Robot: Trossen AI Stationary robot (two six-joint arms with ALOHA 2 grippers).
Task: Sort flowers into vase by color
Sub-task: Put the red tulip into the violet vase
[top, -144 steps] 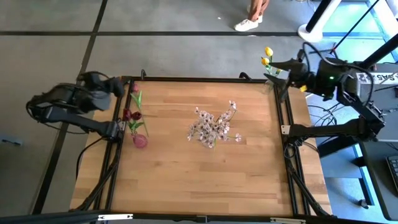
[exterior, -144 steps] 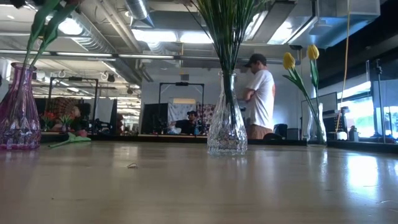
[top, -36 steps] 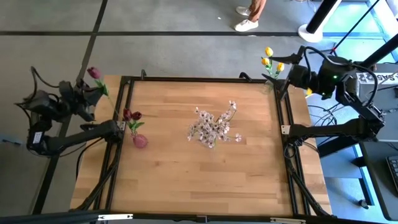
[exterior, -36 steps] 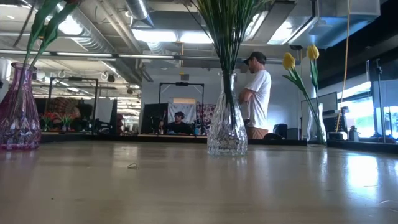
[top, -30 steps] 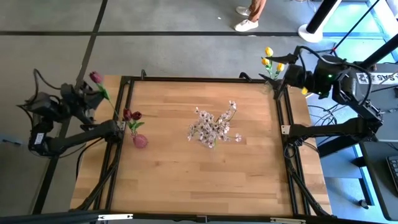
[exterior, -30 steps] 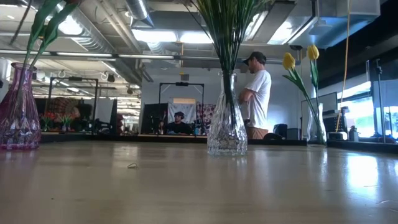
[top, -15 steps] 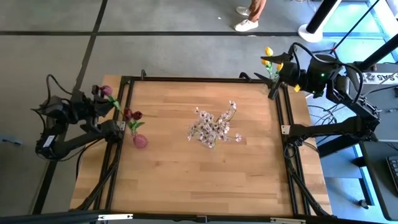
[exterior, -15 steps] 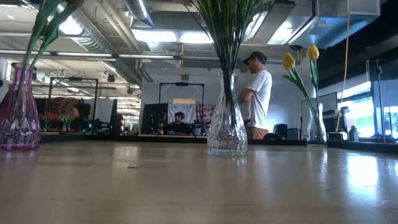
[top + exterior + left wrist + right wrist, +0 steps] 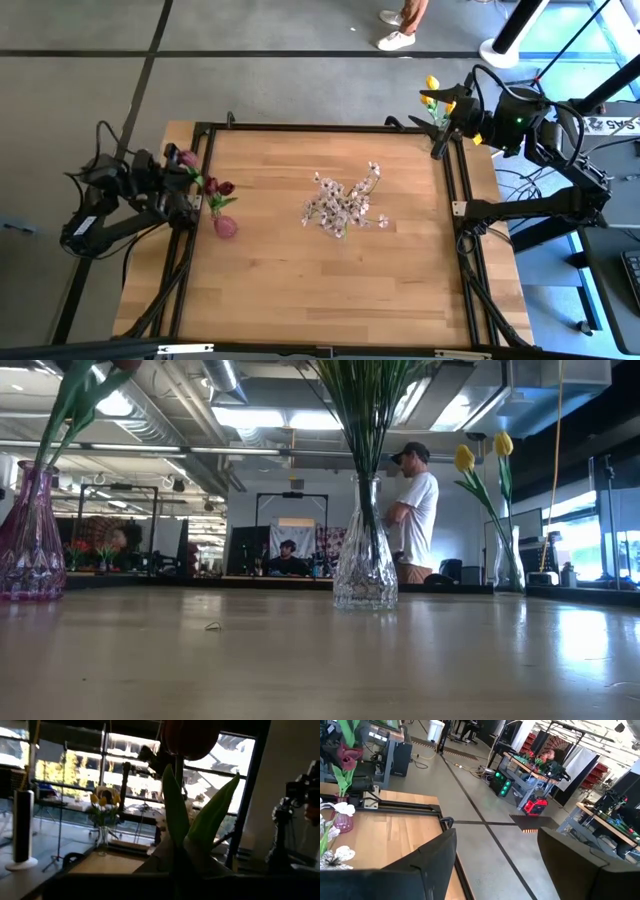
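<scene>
Wooden tabletop [image 9: 300, 270] fills the low view's foreground, bare and pale. Farther across it stand three vases: a pink glass vase [image 9: 30, 540] at the left edge, a clear cut-glass vase [image 9: 365, 555] in the middle packed with green stems, and a slim vase with yellow tulips [image 9: 480, 460] at the far right corner. From above, the clear vase's spray of pale pink-white blossoms [image 9: 342, 203] spreads over the table's centre, and the pink vase already carries two dark red-purple tulips [image 9: 217, 187].

The left gripper [image 9: 172, 168] hangs just off the table's left edge, near the pink vase, pinching the stem of another, pinker tulip [image 9: 187, 158] whose head points toward the table. The left wrist view shows that stem and its leaves [image 9: 192, 825] rising straight from between the fingers, the bloom at the frame's top.

The right gripper [image 9: 455, 110] sits at the far right corner, just beside the yellow tulips, its fingers [image 9: 427, 857] spread wide with nothing between them.

Beyond the table a person [image 9: 415, 510] in a white shirt and cap stands in the room
</scene>
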